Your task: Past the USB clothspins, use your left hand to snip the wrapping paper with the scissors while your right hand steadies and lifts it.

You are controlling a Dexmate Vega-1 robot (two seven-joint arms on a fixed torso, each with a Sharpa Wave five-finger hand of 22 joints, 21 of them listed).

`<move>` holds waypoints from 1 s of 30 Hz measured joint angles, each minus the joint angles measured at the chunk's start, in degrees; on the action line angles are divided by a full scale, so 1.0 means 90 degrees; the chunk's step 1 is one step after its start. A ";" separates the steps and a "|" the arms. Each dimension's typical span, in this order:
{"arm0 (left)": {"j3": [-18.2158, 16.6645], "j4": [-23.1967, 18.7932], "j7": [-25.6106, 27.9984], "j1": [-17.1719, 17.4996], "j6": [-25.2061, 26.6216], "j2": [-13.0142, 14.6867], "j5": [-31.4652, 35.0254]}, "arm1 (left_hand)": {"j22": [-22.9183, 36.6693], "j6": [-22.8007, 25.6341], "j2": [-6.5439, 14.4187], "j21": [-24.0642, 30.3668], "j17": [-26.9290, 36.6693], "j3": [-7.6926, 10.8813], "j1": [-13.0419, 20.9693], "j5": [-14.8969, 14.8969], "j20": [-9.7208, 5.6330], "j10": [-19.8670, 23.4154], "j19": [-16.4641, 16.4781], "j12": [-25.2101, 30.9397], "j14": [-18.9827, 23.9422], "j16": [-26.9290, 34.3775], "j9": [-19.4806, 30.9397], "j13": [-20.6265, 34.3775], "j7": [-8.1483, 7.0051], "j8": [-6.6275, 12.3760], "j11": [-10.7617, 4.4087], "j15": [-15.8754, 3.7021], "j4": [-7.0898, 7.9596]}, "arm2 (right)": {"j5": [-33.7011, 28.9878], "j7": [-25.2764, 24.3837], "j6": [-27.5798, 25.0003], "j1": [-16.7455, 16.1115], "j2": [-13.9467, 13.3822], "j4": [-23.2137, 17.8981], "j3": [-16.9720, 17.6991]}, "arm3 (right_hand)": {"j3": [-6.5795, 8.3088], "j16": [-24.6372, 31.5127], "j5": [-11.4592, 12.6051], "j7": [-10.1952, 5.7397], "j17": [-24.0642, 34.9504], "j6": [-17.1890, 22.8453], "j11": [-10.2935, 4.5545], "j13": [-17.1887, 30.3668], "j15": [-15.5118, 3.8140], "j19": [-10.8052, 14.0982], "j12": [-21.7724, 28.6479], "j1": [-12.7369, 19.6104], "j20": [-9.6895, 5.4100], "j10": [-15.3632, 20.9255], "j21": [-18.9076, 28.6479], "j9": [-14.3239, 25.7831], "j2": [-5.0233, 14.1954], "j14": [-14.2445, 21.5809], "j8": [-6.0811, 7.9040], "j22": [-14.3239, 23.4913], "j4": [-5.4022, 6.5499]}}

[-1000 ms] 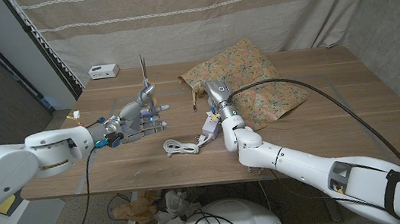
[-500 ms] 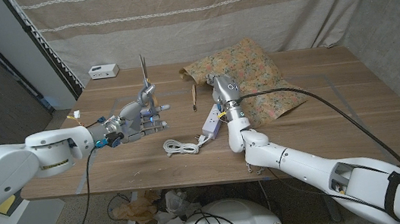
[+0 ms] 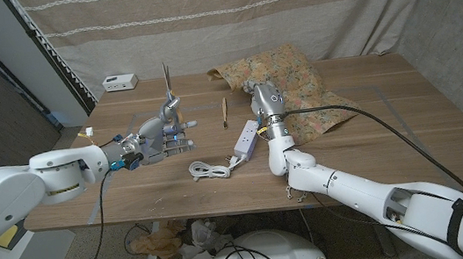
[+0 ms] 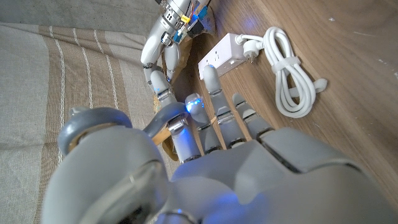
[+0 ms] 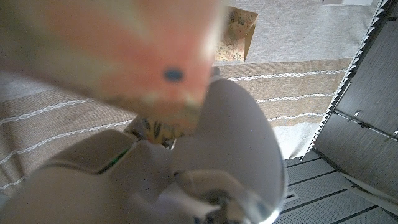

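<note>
Soft, even light fills the head view: the wooden table (image 3: pixel 132 181) is sharp and free of glare, and only faint shadows lie under the left hand (image 3: pixel 161 129) and right hand (image 3: pixel 263 99). The room's edges bow slightly, as from a wide lens. In the left wrist view the left hand (image 4: pixel 205 162) is close and a little soft, with a small blue glow on its fingers (image 4: pixel 194 104). In the right wrist view the wrapping paper (image 5: pixel 112 56) just beyond the right hand (image 5: pixel 186 168) is a pink blur, while the curtain (image 5: pixel 298 87) farther off is clearer.
</note>
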 measured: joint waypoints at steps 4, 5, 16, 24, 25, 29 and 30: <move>0.0001 0.0002 -0.0005 0.0000 -0.0002 0.0001 0.0000 | 0.0000 0.0012 0.0000 0.0000 0.0018 0.0027 0.0000 0.0000 0.0000 0.0018 0.0000 0.0041 0.0000 0.0000 0.0000 0.0014 -0.0009 0.0000 0.0003 0.0000 0.0027 | 0.0000 -0.0065 -0.0020 -0.0009 -0.0027 0.0017 0.0025 | -0.0026 0.0000 0.0062 -0.0138 -0.0001 -0.0026 -0.0001 0.0111 -0.0001 -0.0268 -0.0037 -0.0092 0.0004 0.0001 0.0147 0.0030 0.0092 0.0000 -0.0048 0.0069 -0.0026; 0.0001 0.0003 -0.0006 0.0000 -0.0002 0.0001 0.0001 | 0.0000 0.0012 0.0000 0.0000 0.0012 0.0027 0.0000 0.0000 0.0000 0.0019 0.0000 0.0041 0.0000 0.0000 0.0000 0.0013 -0.0009 0.0000 0.0003 0.0000 0.0027 | 0.0000 -0.0096 -0.0020 -0.0010 -0.0032 0.0032 0.0031 | -0.0026 -0.0003 0.0090 -0.0174 -0.0001 -0.0062 -0.0034 0.0140 -0.0001 -0.0305 -0.0037 -0.0096 0.0019 0.0033 0.0173 0.0030 0.0096 0.0000 -0.0080 0.0081 -0.0026; 0.0010 0.0009 -0.0018 -0.0005 -0.0008 0.0004 0.0008 | 0.0000 0.0033 0.0025 0.0000 0.0008 0.0009 0.0025 0.0043 0.0000 0.0021 0.0000 0.0042 0.0034 0.0000 0.0000 0.0006 -0.0011 -0.0001 0.0004 -0.0013 0.0045 | 0.0049 -0.0345 0.0246 -0.0052 -0.0132 0.0123 0.0113 | 0.0037 -0.0004 0.0447 -0.0059 -0.0246 -0.0630 0.0043 0.1586 -0.0101 -0.0447 0.0352 0.0036 0.0024 -0.0919 0.0310 0.0117 0.0353 0.0098 -0.0748 0.0609 0.0191; 0.0026 0.0014 -0.0028 -0.0015 -0.0020 0.0008 0.0013 | 0.0000 0.0035 0.0025 0.0000 0.0007 0.0009 0.0025 0.0043 0.0000 0.0021 0.0000 0.0091 0.0034 0.0000 0.0000 0.0013 -0.0013 -0.0002 0.0003 -0.0013 0.0045 | 0.0453 0.0044 0.0661 -0.0155 -0.0266 -0.0061 0.0302 | 0.0432 -0.0004 0.0180 0.0597 -0.0253 -0.1207 0.0356 0.3210 -0.0101 -0.0112 0.1495 -0.0061 -0.0006 -0.1380 -0.0157 0.0118 0.0257 0.0098 -0.0941 0.0039 -0.0072; 0.0028 0.0014 -0.0029 -0.0016 -0.0022 0.0009 0.0014 | 0.0000 0.0034 0.0025 0.0000 0.0015 0.0009 0.0025 0.0043 0.0000 0.0021 0.0000 0.0091 0.0034 -0.0001 0.0000 0.0013 -0.0013 -0.0002 0.0003 -0.0013 0.0045 | 0.0558 0.0157 0.0765 -0.0173 -0.0285 -0.0088 0.0334 | 0.0512 -0.0004 0.0181 0.0613 -0.0253 -0.1192 0.0379 0.3336 -0.0102 -0.0054 0.1591 -0.0106 0.0009 -0.1357 -0.0157 0.0118 0.0212 0.0098 -0.0941 -0.0002 -0.0055; 0.0032 0.0018 -0.0036 -0.0018 -0.0027 0.0010 0.0015 | 0.0000 0.0035 0.0025 0.0000 0.0025 0.0009 0.0025 0.0043 0.0000 0.0021 0.0000 0.0091 0.0033 -0.0001 -0.0013 0.0013 -0.0013 -0.0002 0.0004 -0.0012 0.0044 | 0.0715 0.0325 0.0967 -0.0208 -0.0325 -0.0136 0.0414 | 0.1047 -0.0002 0.0214 0.0668 -0.0252 -0.1137 0.0521 0.4224 -0.0102 0.0455 0.2234 -0.0440 -0.0003 -0.1425 -0.0134 0.0118 0.0048 0.0099 -0.0941 -0.0078 0.0009; 0.0033 0.0018 -0.0036 -0.0018 -0.0028 0.0011 0.0016 | 0.0000 0.0035 0.0025 0.0000 0.0025 0.0009 0.0025 0.0043 0.0000 0.0021 0.0000 0.0091 0.0033 -0.0001 -0.0021 0.0013 -0.0013 -0.0002 0.0004 -0.0012 0.0044 | 0.0730 0.0339 0.0998 -0.0215 -0.0332 -0.0139 0.0429 | 0.1209 -0.0001 0.0244 0.0668 -0.0252 -0.1137 0.0563 0.4431 -0.0102 0.0587 0.2370 -0.0556 -0.0005 -0.1451 -0.0074 0.0127 0.0061 0.0099 -0.0941 -0.0046 0.0014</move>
